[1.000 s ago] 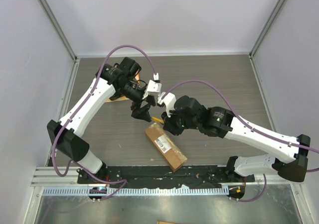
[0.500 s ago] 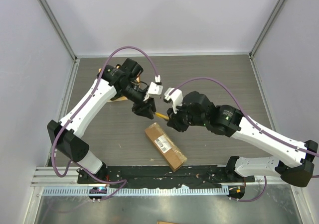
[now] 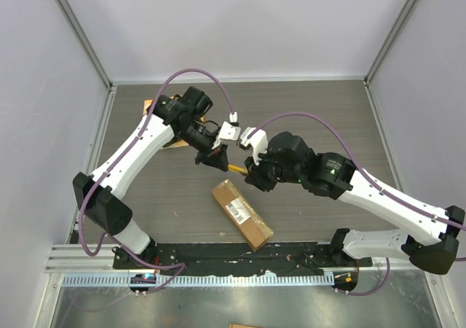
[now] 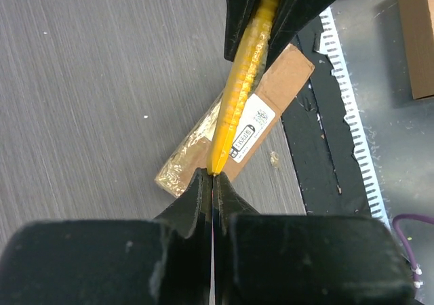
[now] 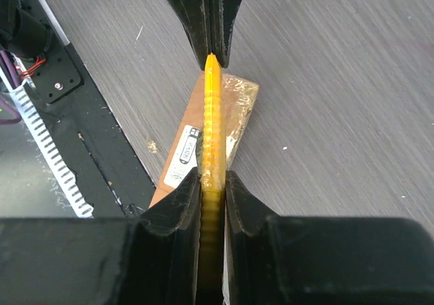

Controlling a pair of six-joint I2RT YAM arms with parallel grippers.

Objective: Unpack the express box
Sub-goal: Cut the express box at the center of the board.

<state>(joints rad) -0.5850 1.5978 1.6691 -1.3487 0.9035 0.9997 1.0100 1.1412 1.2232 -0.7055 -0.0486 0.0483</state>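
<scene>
Table (image 3: 306, 102): grey wood-grain top. Express box (image 3: 242, 213) lies flat at centre, close to the near edge, angled, label up, and looks closed. Both arms meet just above its far end. Left gripper (image 3: 212, 158) is pinched tight on the pointed tip of a yellow serrated tool (image 3: 237, 170), and right gripper (image 3: 254, 176) is clamped around the tool's other end — both wrist views confirm the grips. Reads as a tool handover before cutting the tape. Next move, my call: one side releases only once the other's grip is firm — then blade down to the taped seam while the free arm steadies the box.
</scene>
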